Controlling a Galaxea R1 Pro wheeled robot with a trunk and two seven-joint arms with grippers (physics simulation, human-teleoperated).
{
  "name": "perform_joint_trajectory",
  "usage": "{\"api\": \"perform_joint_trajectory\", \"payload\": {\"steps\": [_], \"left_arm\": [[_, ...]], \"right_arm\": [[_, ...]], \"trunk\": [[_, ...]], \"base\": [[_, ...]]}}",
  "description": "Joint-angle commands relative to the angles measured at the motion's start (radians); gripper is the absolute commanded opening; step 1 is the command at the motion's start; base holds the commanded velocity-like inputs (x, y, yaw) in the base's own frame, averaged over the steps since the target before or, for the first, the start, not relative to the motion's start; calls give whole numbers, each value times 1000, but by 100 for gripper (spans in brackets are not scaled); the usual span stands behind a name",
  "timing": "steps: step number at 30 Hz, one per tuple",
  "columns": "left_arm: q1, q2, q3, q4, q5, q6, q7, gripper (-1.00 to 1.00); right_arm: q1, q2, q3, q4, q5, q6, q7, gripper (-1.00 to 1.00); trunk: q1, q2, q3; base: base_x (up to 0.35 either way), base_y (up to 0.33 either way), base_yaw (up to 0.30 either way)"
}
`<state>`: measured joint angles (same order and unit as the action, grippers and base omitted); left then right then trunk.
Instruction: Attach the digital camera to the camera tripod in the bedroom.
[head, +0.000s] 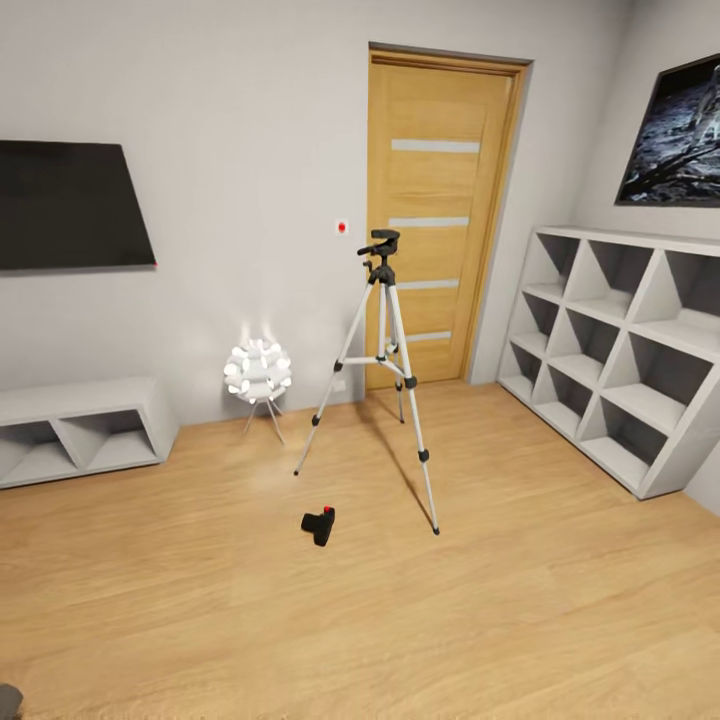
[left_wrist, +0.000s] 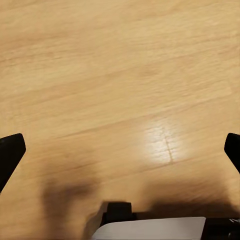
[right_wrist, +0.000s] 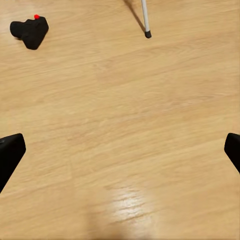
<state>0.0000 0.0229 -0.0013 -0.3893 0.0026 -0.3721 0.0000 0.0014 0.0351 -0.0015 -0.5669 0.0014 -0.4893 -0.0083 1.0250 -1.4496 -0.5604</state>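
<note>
While the digital camera (head: 319, 525) lies on the light wood floor (head: 520, 620) just beside the near leg of the camera tripod (head: 385, 350), neither arm is anywhere near it, so the step in hand is the approach and pickup. In the right wrist view the camera (right_wrist: 30, 32) sits well ahead of the right end effector (right_wrist: 120, 150), whose fingers are spread wide with nothing between them; the left end effector (left_wrist: 120, 150) is likewise spread wide over bare boards. The tripod stands upright in front of the wooden door (head: 440, 210), its black pan head bare, with a white spiky floor lamp (head: 258, 372) to one side and white cubby shelves (head: 620, 340) to the other. The camera seems to lie on its side, red button up, though it is too small to be sure. A good pickup would bring the right arm down over the body rather than the lens, keeping clear of the tripod foot (right_wrist: 148, 35) so the stand is not knocked.
</note>
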Motion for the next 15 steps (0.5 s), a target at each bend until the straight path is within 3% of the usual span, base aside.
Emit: {"api": "perform_joint_trajectory", "payload": {"steps": [1,15], "left_arm": [[0,0,0,0,0,-2,0,100],[0,0,0,0,-1,-2,0,100]], "right_arm": [[0,0,0,-1,0,-2,-1,100],[0,0,0,-1,0,-3,-1,100]], "trunk": [[0,0,-2],[0,0,-25]], "base": [[0,0,0],[0,0,0]]}}
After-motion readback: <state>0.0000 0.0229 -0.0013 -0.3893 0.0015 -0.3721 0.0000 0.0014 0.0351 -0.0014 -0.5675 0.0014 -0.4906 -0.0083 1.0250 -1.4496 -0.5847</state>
